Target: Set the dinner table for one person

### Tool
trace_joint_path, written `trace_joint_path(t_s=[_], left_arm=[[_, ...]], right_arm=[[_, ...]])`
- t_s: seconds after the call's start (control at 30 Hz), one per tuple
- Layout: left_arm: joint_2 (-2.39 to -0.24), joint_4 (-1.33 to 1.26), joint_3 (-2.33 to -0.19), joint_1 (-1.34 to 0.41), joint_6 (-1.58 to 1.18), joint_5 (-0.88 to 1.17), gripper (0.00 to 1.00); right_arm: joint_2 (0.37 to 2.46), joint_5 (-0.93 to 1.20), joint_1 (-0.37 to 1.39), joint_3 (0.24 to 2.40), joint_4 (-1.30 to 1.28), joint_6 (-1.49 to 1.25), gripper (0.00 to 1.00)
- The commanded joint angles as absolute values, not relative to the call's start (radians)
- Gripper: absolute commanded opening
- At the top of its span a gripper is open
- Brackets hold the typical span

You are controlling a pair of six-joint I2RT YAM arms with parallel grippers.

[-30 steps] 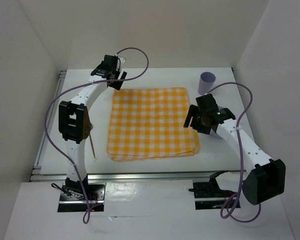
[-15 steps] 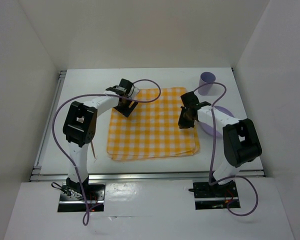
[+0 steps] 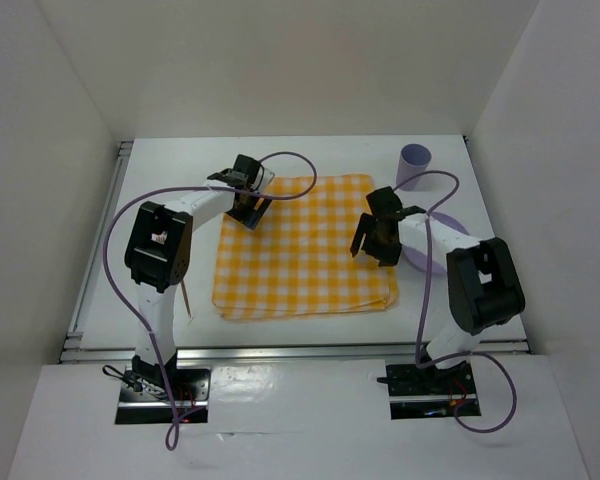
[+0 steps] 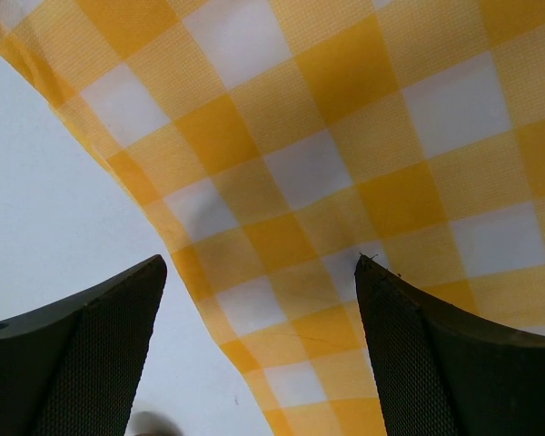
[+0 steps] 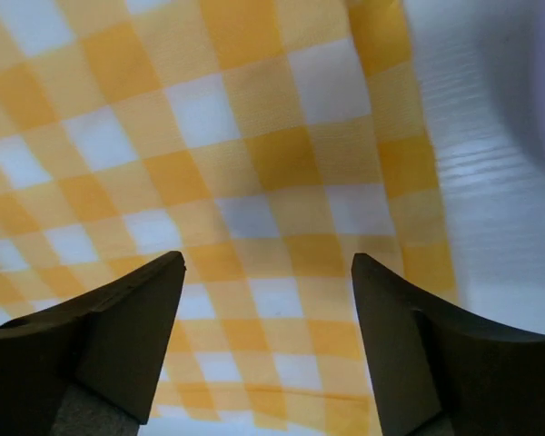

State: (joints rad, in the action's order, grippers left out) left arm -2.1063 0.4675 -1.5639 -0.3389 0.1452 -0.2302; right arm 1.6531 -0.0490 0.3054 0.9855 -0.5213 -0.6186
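- The table (image 3: 310, 150) is the white top that fills the booth floor, with everything else lying on it.
- A yellow-checked cloth (image 3: 300, 260) lies flat at the table's middle.
- A lilac plate (image 3: 414, 260) sits just beside the cloth's right edge, partly hidden under the right arm.
- The left gripper (image 4: 259, 272) hangs over the cloth's far left edge with its jaws wide and nothing in them. One finger is above the table, the other above the cloth.
- The right gripper (image 5: 268, 263) is also spread wide and holds nothing, above the cloth's right edge near the plate.
- A lilac cup (image 3: 413, 161) stands upright at far right.
- A thin brown stick (image 3: 185, 297) lies left of the cloth.
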Motion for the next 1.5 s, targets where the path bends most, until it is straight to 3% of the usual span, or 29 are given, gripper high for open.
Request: trace_joint_path(t_s=[0.0, 0.1, 0.37, 0.67, 0.93, 1.23, 1.37, 1.47], left_arm=[[-2.094, 0.505, -1.569, -0.336, 0.094, -0.204, 0.91], [-2.085, 0.531, -1.606, -0.327, 0.065, -0.195, 0.91], [-2.031, 0.589, -1.667, -0.327, 0.038, -0.127, 0.91], [-1.973, 0.598, -1.658, -0.327, 0.072, -0.133, 0.92], [-1.954, 0.589, -1.595, -0.327, 0.092, -0.144, 0.92], [-1.936, 0.589, -1.586, -0.318, 0.092, -0.167, 0.92], [-1.918, 0.589, -1.565, -0.318, 0.103, -0.167, 0.92], [-1.917, 0.589, -1.554, -0.318, 0.103, -0.167, 0.94]], right_arm=[[1.495, -0.149, 0.282, 1.071, -0.606, -0.643, 0.84], [1.407, -0.189, 0.210, 1.045, -0.655, -0.751, 1.00], [1.177, -0.348, 0.108, 0.865, -0.810, -1.308, 1.00], [1.241, -0.298, -0.077, 0.766, -0.778, -1.511, 1.00], [1.394, -0.307, -0.077, 0.825, -0.698, -1.542, 0.94], [1.459, -0.278, -0.106, 0.782, -0.618, -1.606, 0.67], [1.497, -0.287, -0.106, 0.773, -0.618, -1.606, 0.35], [1.511, -0.275, -0.106, 0.773, -0.618, -1.606, 0.19]])
